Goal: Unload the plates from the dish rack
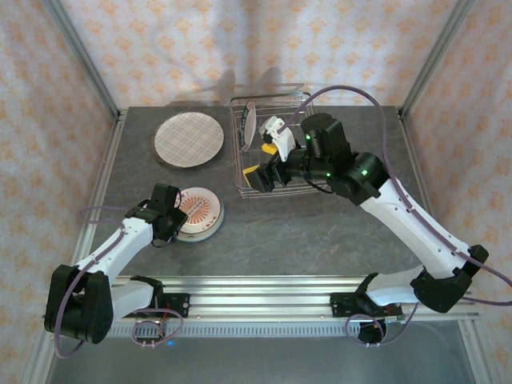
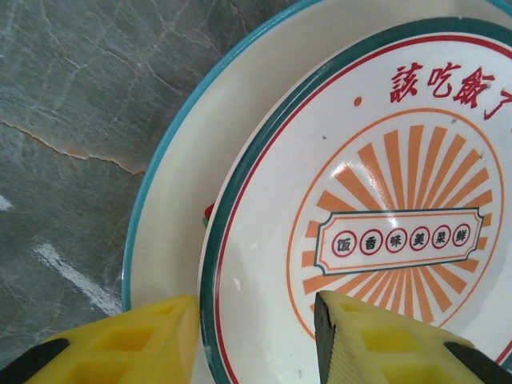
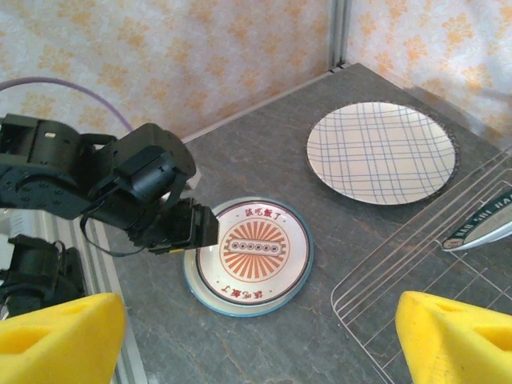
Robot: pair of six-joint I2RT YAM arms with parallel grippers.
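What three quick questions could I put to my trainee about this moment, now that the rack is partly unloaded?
1. How many plates can be seen standing in the dish rack in the top view?
2. True or false: the right tool is shut on a plate.
3. Relative to the larger teal-rimmed plate, the sunburst plate lies: A on top of it; B under it; C apart from it.
Key: 1 one, the upright plate. 2 false, it is wide open over the rack. 3 A.
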